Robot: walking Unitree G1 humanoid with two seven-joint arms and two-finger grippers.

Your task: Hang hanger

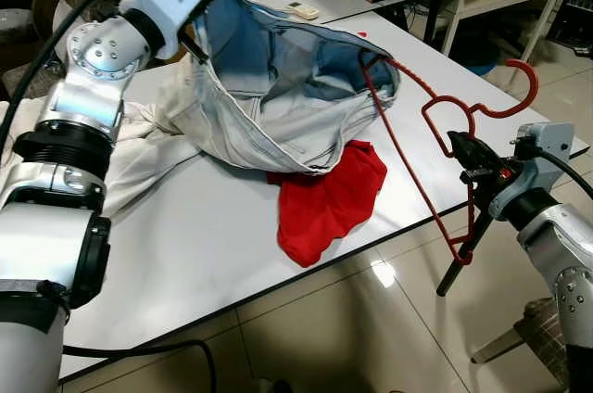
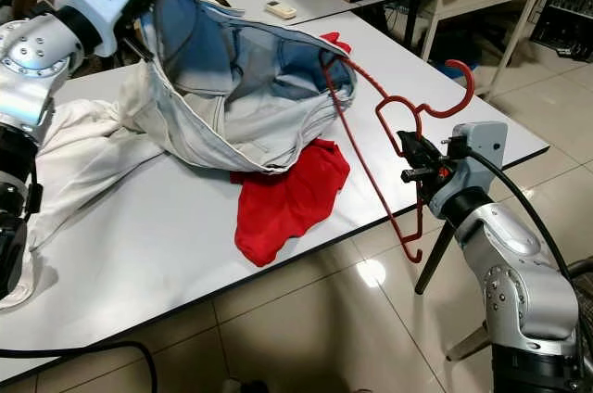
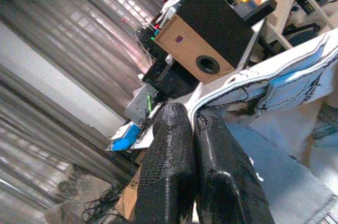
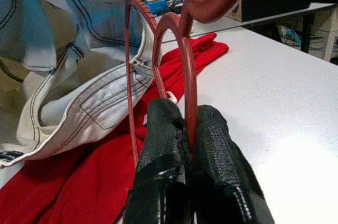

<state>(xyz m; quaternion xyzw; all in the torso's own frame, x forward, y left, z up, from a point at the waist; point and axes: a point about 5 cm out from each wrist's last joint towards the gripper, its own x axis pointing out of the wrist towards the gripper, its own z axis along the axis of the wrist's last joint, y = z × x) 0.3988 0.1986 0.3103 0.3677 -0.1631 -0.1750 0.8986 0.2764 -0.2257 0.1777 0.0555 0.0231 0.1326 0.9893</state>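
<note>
My right gripper (image 1: 470, 159) is clamped on the red hanger (image 1: 422, 157) near its neck, off the table (image 1: 185, 245) edge at four o'clock, so one shoulder pokes into the jeans (image 1: 278, 101). My left gripper (image 3: 195, 145), at ten o'clock, pinches the waistband, holding the pale denim open like a sack. The hanger is thin ridged plastic; a limp red garment (image 1: 329, 198) lies beneath.

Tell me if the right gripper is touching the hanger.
Touching. The right wrist view shows the right gripper with its jaws shut on the hanger, the red wire pinched between them.
</note>
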